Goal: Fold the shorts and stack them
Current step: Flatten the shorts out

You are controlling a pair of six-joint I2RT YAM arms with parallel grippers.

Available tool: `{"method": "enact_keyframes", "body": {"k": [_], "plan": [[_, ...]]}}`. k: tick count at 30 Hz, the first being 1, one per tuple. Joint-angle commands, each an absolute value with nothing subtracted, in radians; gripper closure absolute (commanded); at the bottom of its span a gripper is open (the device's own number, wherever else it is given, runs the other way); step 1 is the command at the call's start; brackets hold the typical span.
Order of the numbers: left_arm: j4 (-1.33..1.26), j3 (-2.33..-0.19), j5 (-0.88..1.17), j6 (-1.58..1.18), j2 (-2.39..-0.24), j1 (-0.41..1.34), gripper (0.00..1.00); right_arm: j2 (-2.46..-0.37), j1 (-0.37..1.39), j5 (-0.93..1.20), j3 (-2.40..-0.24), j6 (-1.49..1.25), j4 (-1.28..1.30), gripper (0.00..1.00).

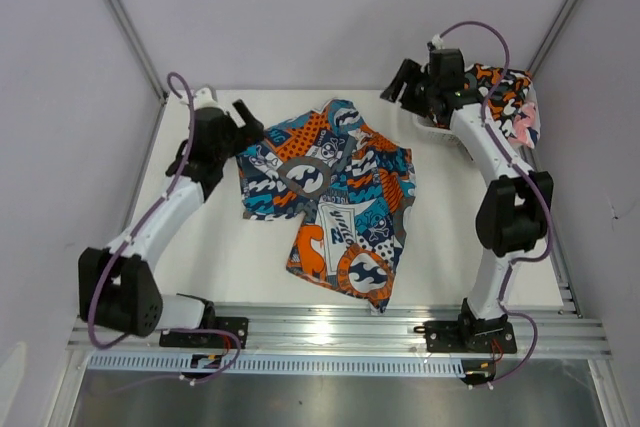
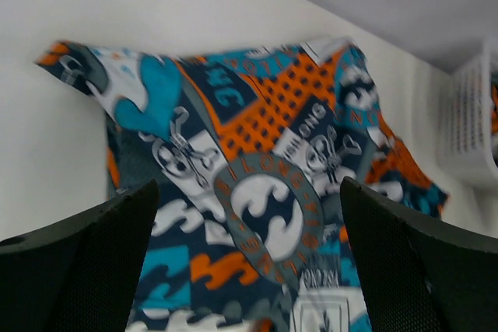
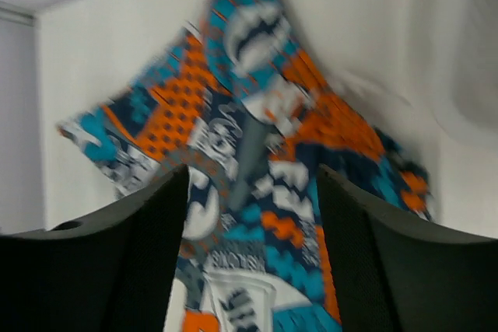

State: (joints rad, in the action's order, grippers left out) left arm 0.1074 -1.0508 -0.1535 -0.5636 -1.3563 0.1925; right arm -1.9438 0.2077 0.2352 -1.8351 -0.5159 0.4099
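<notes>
On the left, the left end effector [image 1: 245, 119] hangs well above the worktop [image 1: 200, 257] just beside the rear left corner of the patchwork shorts [image 1: 330, 197]. It does not touch the cloth. Its own camera shows both dark fingers [image 2: 101, 254] standing wide apart with nothing between them, only the blue, teal and orange print of the shorts [image 2: 257, 192] lying below.

Those shorts sit in the middle of the worktop, spread out but rumpled. The broad part lies toward the back, and one leg runs forward to the near edge, where the orange patches show most. No fold is made in them yet.

Further right, the right end effector [image 1: 405, 82] is up at the back of the worktop, clear of the patchwork shorts and just left of the white mesh basket [image 1: 432, 127]. Its wrist view is blurred, yet the two fingers [image 3: 117, 254] are plainly parted and hold nothing; the shorts [image 3: 257, 161] lie beyond the gap.

In the far right corner, the basket holds the other two pairs. The orange, black and white camouflage shorts [image 1: 492, 82] are heaped at the back, and the pink shorts [image 1: 522, 122] spill over the right side. The right arm reaches across the basket and hides much of it.
</notes>
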Motion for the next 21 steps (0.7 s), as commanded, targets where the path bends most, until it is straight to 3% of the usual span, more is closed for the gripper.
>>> {"method": "enact_keyframes", "body": {"k": [1,5,9,14,21], "plan": [[0.143,-0.957,-0.179,-0.546,-1.226,0.302,0.01,-1.821,0.207,0.031,-1.628,-0.379,0.523,0.34],[0.184,-0.94,-0.228,-0.513,-1.143,0.493,0.01,-1.705,0.207,-0.07,-1.363,-0.368,0.456,0.37],[0.279,-0.946,-0.288,-0.498,-1.124,0.667,0.01,-1.675,0.204,-0.1,-1.258,-0.367,0.387,0.37],[0.275,-0.885,-0.363,-0.529,-1.15,0.885,0.01,-1.709,0.204,-0.155,-1.229,-0.373,0.313,0.38],[0.252,-0.865,-0.4,-0.531,-1.19,1.037,0.01,-1.741,0.181,-0.094,-1.158,-0.379,0.129,0.38]]}}
